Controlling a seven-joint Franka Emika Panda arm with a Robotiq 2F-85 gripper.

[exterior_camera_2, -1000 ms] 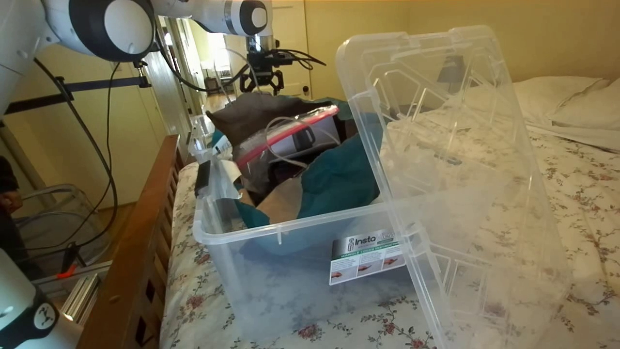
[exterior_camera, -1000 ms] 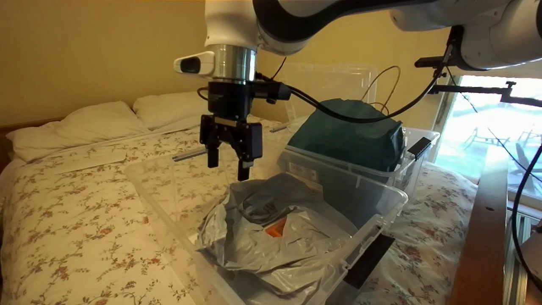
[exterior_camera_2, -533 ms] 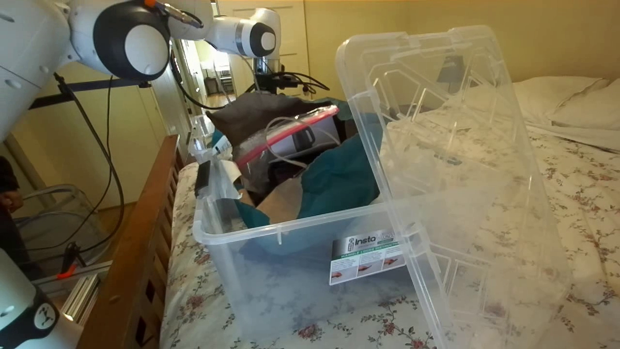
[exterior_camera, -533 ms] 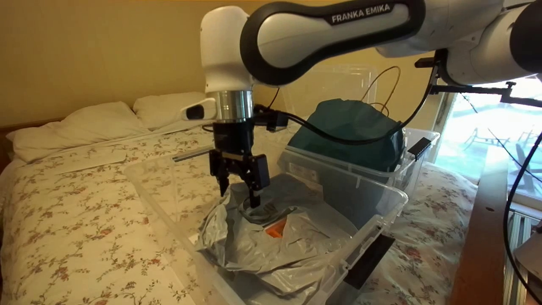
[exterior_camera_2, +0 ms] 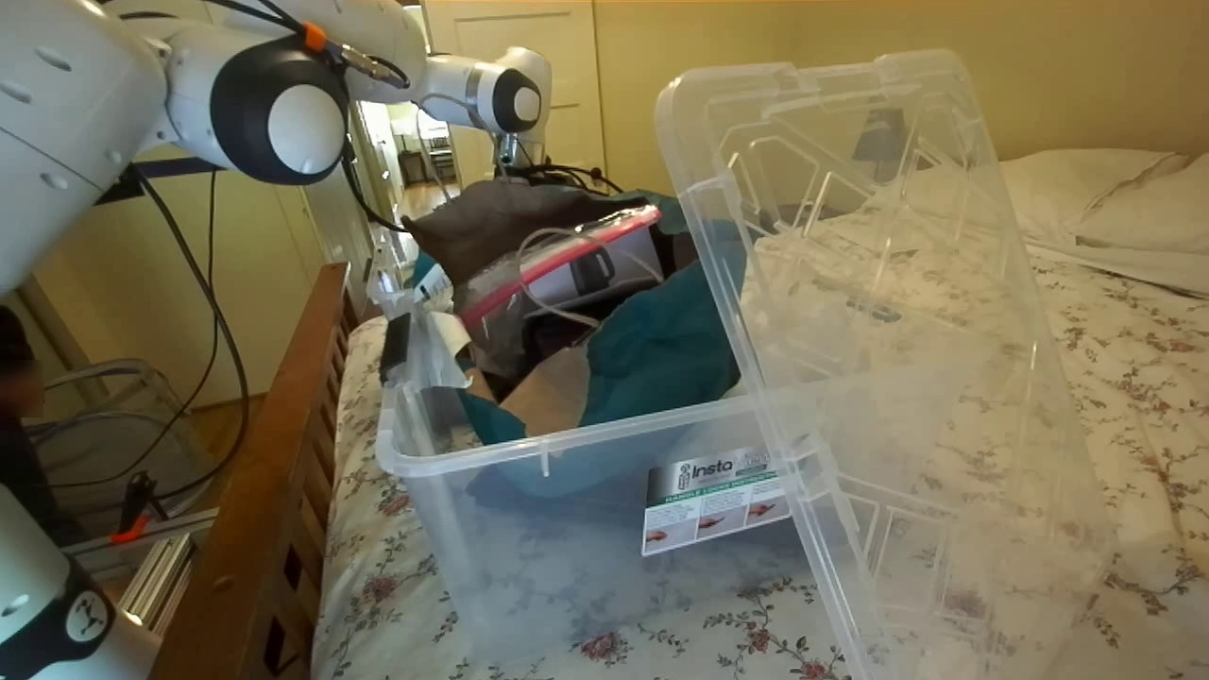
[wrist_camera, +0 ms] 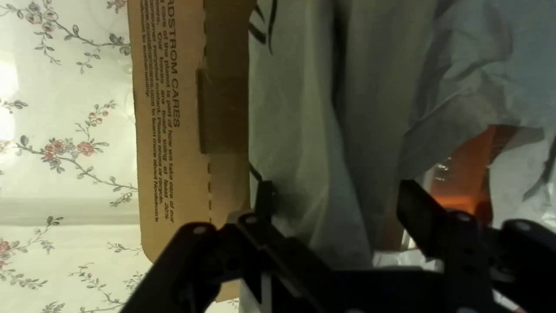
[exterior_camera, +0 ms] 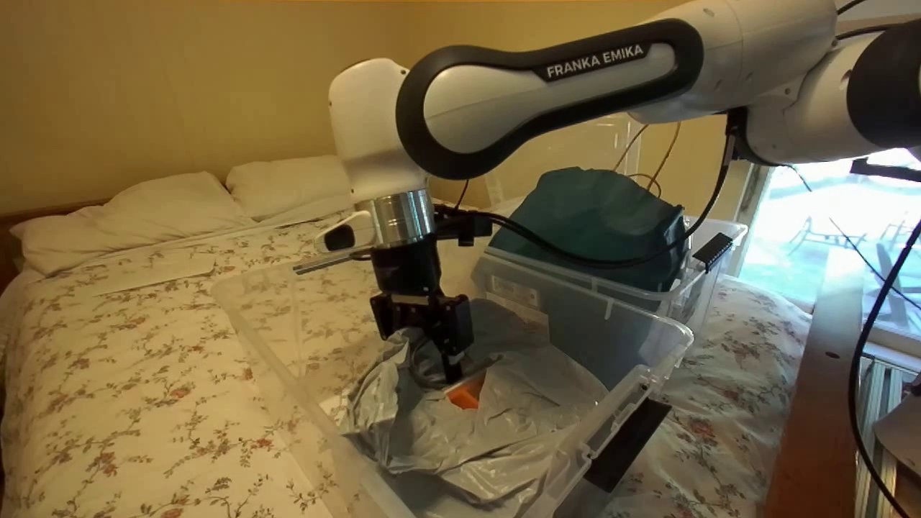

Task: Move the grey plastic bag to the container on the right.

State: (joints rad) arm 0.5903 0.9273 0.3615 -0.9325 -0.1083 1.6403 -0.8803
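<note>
Inside a clear box [exterior_camera: 611,403], up close on the flowery bed [exterior_camera: 144,374], lies the grey plastic bag [exterior_camera: 496,439]. It is floppy and full of wrinkles, and its left side in an exterior view is bunched up near the box wall. A gap in it looks up, and something orange [exterior_camera: 465,396] shows through. The bag is slumped and looks about as wide as it is long, so I cannot tell which way its long side runs. Up close in the wrist view, one big grey fold runs long from the top of the view toward the bottom. The gripper [wrist_camera: 339,198] points down at the bag. Its two fingers are well apart with that fold between them, and I cannot tell if they touch it. Brown cardboard [wrist_camera: 169,130] with printed words is just beside the fold. The white and black robot arm [exterior_camera: 496,108] reaches over from the right of an exterior view. Behind the first box there, and to its right, stands a second clear box [exterior_camera_2: 567,438] with a blue-green bag [exterior_camera: 597,208] in it. A clear lid [exterior_camera_2: 850,274] leans next to it. Farthest back are white pillows [exterior_camera: 173,212].
</note>
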